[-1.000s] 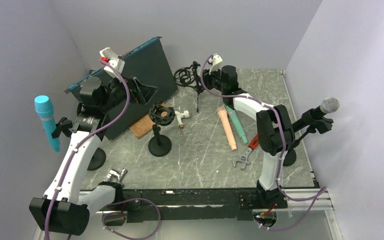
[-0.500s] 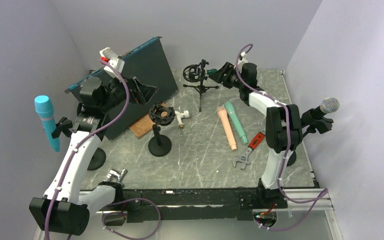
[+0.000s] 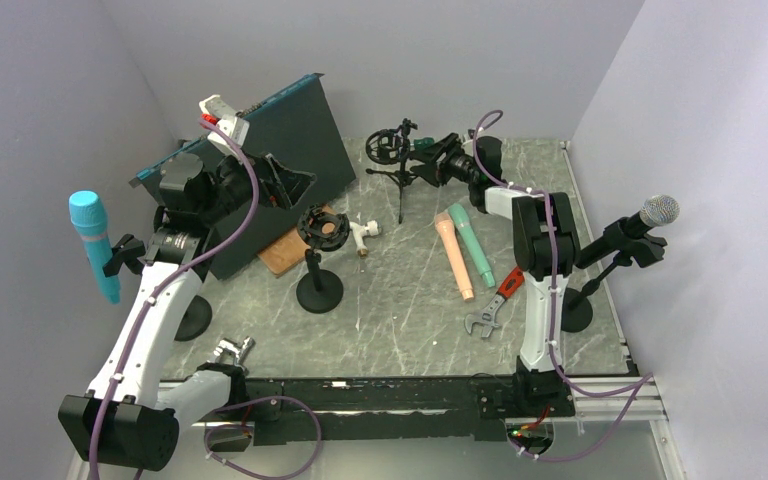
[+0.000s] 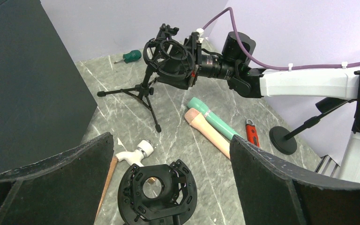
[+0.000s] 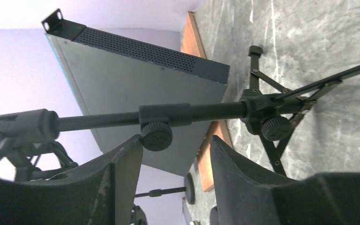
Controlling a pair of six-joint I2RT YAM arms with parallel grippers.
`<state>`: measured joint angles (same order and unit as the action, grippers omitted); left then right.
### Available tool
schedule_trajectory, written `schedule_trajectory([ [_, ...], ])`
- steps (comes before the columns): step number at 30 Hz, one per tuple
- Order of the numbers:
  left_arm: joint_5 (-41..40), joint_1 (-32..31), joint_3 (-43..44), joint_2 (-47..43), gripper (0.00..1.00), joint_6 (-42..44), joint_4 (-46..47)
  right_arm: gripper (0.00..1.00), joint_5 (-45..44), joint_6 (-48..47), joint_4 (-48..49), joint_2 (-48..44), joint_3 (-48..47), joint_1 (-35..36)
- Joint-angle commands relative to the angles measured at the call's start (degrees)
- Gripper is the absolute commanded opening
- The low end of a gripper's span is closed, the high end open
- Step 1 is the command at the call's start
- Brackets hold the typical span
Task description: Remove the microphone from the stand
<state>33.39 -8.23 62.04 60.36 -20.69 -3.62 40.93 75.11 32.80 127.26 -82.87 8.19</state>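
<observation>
Top external view: a blue microphone (image 3: pixel 93 245) sits clipped in the left stand (image 3: pixel 192 318) and a silver-headed microphone (image 3: pixel 652 213) in the right stand (image 3: pixel 577 312). The right gripper (image 3: pixel 430 165) is well apart from both, at the tripod (image 3: pixel 400 185) near the back wall, fingers parted and grasping nothing. The left gripper (image 3: pixel 282 185), spread wide and empty, hangs over a shock-mount stand (image 3: pixel 318 262) beside the black panel (image 3: pixel 290 130). A pink microphone (image 3: pixel 455 258) and a green microphone (image 3: pixel 471 243) lie loose on the table
</observation>
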Motion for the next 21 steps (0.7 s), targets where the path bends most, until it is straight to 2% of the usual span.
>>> schedule_trajectory([
  [1, 1.5, 0.1, 0.1, -0.9, 0.97, -0.2, 3.2, 0.51, 1.0, 5.4, 6.0, 0.9, -3.9, 0.1],
  [6, 1.4, 0.1, 0.1, -0.8, 0.97, -0.1, 3.2, 0.43, 0.5, 6.4, 6.5, 2.3, -5.2, 0.1],
  [13, 1.5, 0.1, 0.1, -0.8, 0.97, 0.0, 3.2, 0.22, 1.1, 8.5, 9.3, 3.0, -4.2, 0.2],
  [18, 1.6, 0.1, 0.0, -0.6, 0.97, -0.1, 3.2, 0.29, 1.3, 9.0, 12.0, 2.4, -1.7, 0.1],
  [21, 1.6, 0.1, 0.0, -0.5, 0.97, -0.2, 3.2, 0.30, 1.7, 9.9, 13.7, 2.6, -1.2, 0.2],
])
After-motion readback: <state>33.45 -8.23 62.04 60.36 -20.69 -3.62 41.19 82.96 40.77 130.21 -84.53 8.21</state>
